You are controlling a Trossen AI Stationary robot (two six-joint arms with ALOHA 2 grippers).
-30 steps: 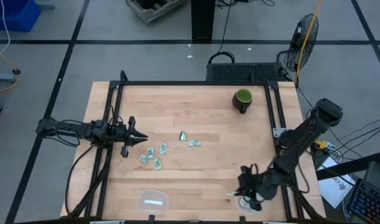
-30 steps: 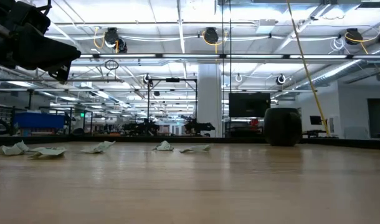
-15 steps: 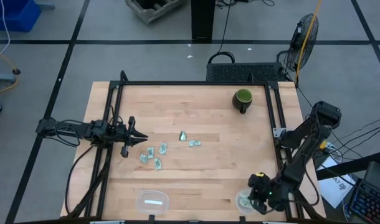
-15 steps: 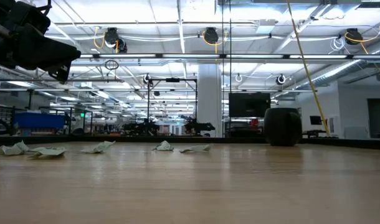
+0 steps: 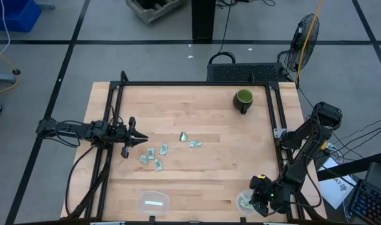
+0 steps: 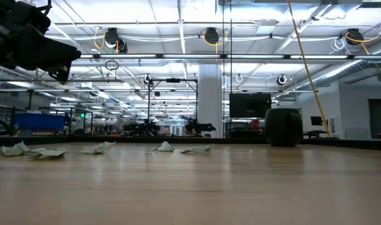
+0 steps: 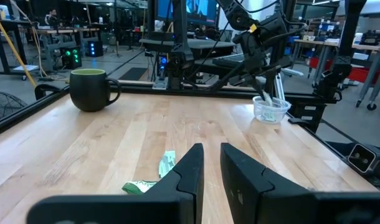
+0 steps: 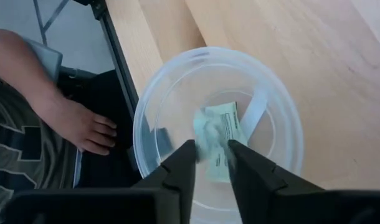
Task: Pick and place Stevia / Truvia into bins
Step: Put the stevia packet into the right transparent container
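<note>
The right gripper (image 8: 210, 152) hangs over the round clear plastic tub (image 8: 171, 84) at the table's near right corner.
Its two dark fingers (image 8: 177, 163) let go of one pale green and white paper sachet (image 8: 216, 130) just above the tub's floor. Six more small sachets (image 5: 154, 157) lie in the middle of the wooden table (image 5: 203, 169). The rounded-rectangular clear tub (image 5: 153, 200) sits at the near edge. The left gripper (image 5: 140, 139) waits at the left side, fingers a little apart. A dark green mug (image 5: 243, 99) stands far back.

I see six pale green sachets (image 5: 158, 153) scattered mid-frame, a rounded-rectangular tub (image 5: 153, 201) lower centre, and a round tub (image 8: 218, 127) holding sachets lower right.
</note>
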